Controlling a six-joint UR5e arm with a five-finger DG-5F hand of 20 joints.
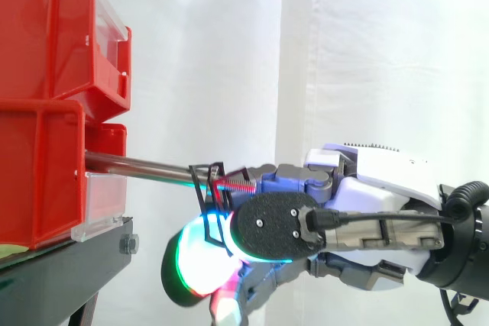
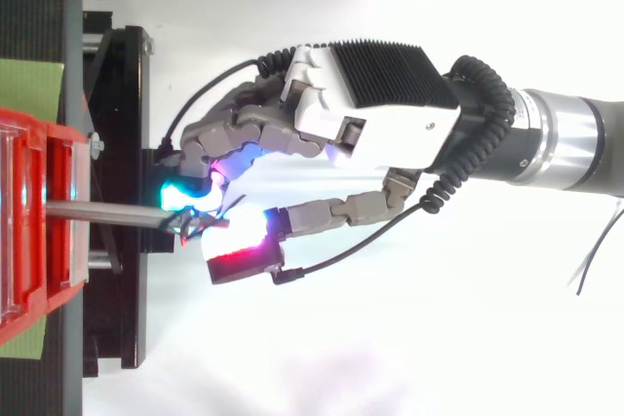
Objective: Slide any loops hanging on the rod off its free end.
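A thin metal rod sticks out rightward from the red bins. In the top view the rod runs right from the bin's edge. A black wire loop hangs at the rod's free end; from above the loop sits just short of the tip. My hand comes in from the right, with fingers curled in around the rod's end. The loop is pinched between the glowing fingertips and the thumb's pad. The rod's tip shows in front of the fingers in the side view.
Two red bins are stacked at the left on a black stand. A green mat lies under the bins. The white curtain hangs behind, with free room to the right of the rod's end.
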